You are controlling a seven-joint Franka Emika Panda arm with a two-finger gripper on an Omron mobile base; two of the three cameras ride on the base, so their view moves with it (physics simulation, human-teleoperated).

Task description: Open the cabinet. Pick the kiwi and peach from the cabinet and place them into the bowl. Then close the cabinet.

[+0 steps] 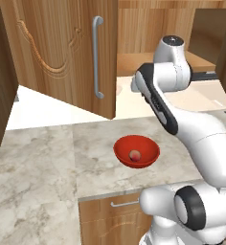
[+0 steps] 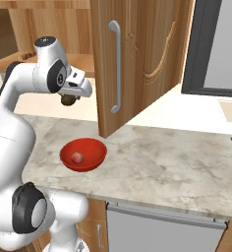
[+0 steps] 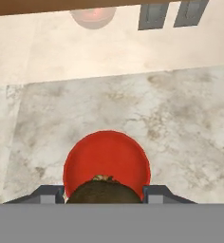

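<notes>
A beige-veined marble countertop [image 2: 162, 162] is spreading across the room, a wooden drawer front with a horizontal silver handle [image 1: 124, 203] sitting at six o'clock beneath it.

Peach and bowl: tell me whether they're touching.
Touching. The left base view shows the peach resting on the inside bottom of the bowl, no gap beneath it.

No text, label, brand, number or sign can be read anywhere in these views. The cabinet [image 1: 62, 48] doors carry carved curves and no lettering, the bowl [image 1: 136, 151] is plain glossy red, and the marble counter [image 2: 162, 162] has veining alone. The robot's white arm bears no legible marking.
</notes>
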